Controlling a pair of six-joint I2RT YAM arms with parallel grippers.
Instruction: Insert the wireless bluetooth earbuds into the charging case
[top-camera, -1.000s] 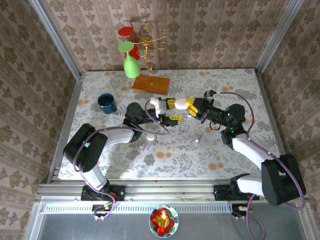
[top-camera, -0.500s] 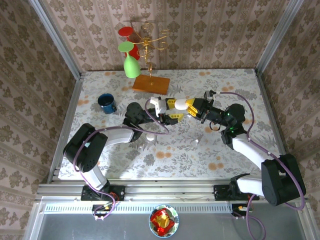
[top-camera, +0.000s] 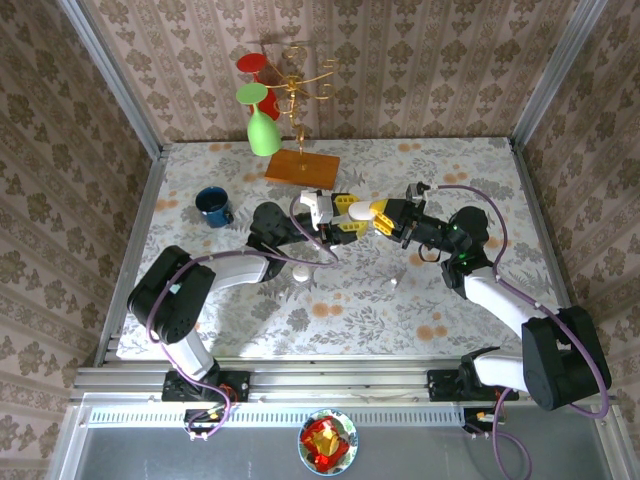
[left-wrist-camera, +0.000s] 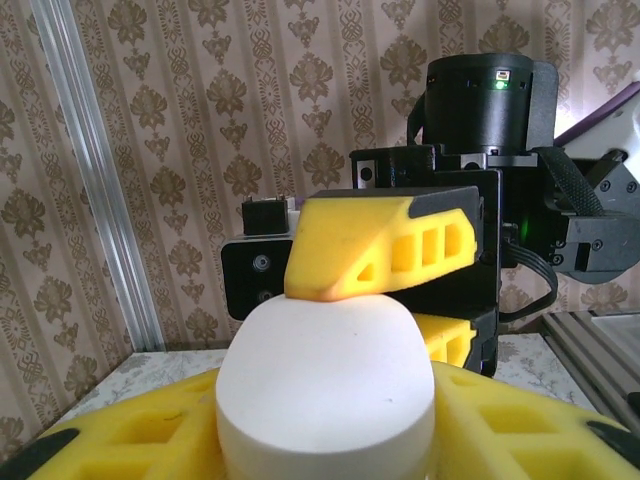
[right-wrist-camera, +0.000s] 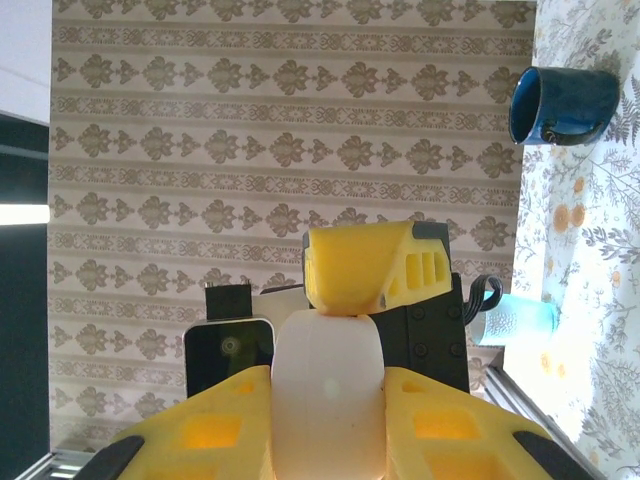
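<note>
The white pebble-like charging case (top-camera: 360, 211) hangs above the middle of the table between both grippers. My right gripper (top-camera: 373, 215) is shut on it from the right; in the right wrist view the case (right-wrist-camera: 328, 390) sits between its yellow fingers (right-wrist-camera: 455, 425). My left gripper (top-camera: 350, 216) is part open around the case (left-wrist-camera: 325, 370) from the left, its yellow fingers (left-wrist-camera: 120, 440) not yet gripping it. One tiny white earbud (top-camera: 393, 283) lies on the table below the grippers. A larger white pebble-like piece (top-camera: 301, 272) lies beside the left arm.
A blue mug (top-camera: 213, 205) stands at the left of the table. A wooden-based gold rack (top-camera: 302, 165) with a green glass (top-camera: 263, 135) and a red one stands at the back. Metal frame rails and patterned walls border the table. A bowl (top-camera: 328, 440) sits beyond the near edge.
The left gripper's fingers have moved inward but are not yet shut on the case. The right gripper keeps its hold, and the case stays in the same place.
</note>
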